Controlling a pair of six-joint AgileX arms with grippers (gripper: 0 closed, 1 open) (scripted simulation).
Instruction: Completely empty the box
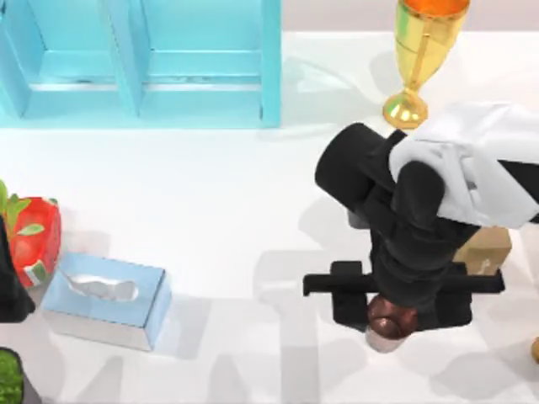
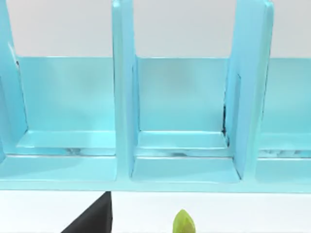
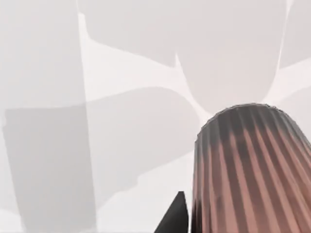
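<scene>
Right gripper [image 1: 389, 324] fingers clamp a ribbed copper cup [image 3: 250, 170]; left wrist faces blue shelf [image 2: 184, 170].

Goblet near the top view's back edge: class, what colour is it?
Gold, the goblet shows best in the top view.

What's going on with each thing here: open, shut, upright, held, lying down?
Right gripper: above the table's right side, shut on the brown ribbed cup.
Left arm: parked at the left edge.
Tissue box: lying flat, tissue poking out.
Gold goblet: upright.
Blue shelf: standing, compartments empty.
Cardboard box: mostly hidden under the arm.
</scene>
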